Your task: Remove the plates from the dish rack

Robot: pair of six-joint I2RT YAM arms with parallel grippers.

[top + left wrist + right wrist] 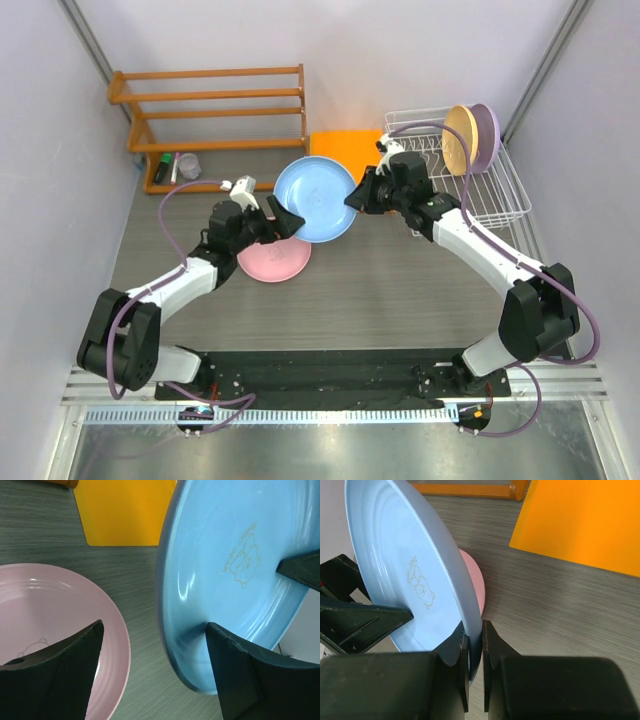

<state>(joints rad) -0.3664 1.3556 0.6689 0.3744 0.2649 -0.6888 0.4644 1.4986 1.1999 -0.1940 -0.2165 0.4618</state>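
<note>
In the middle of the table (400, 290), a light blue plate (312, 195) is held up between the two arms, tilted only slightly with its hollow face turned up. The right gripper (475, 630) has it by the right-hand rim: its two fingers are closed tight on the thin edge, one on each side. The left gripper (155, 630) stands wide open around the opposite rim. One finger (240, 675) lies over the plate's hollow face, the other (60, 675) hangs out over the pink plate with a clear gap to the blue one, so it grips nothing. I cannot tell whether the finger on the face side touches the plate. A small cartoon print (244, 555) shows on the blue plate's face.

The pink plate (275, 262) lies flat on the table just near and left of the blue one, right way up. From above, the blue plate's lower edge overlaps its far rim, though whether they touch I cannot tell.

At the far right sits the white wire dish rack (500, 195). Two plates stand upright at its far end, a yellow plate (460, 135) and a lavender plate (490, 130) just behind it. An orange mat (340, 143) lies flat between the rack and the orange wooden shelf (210, 95) at the far left.
</note>
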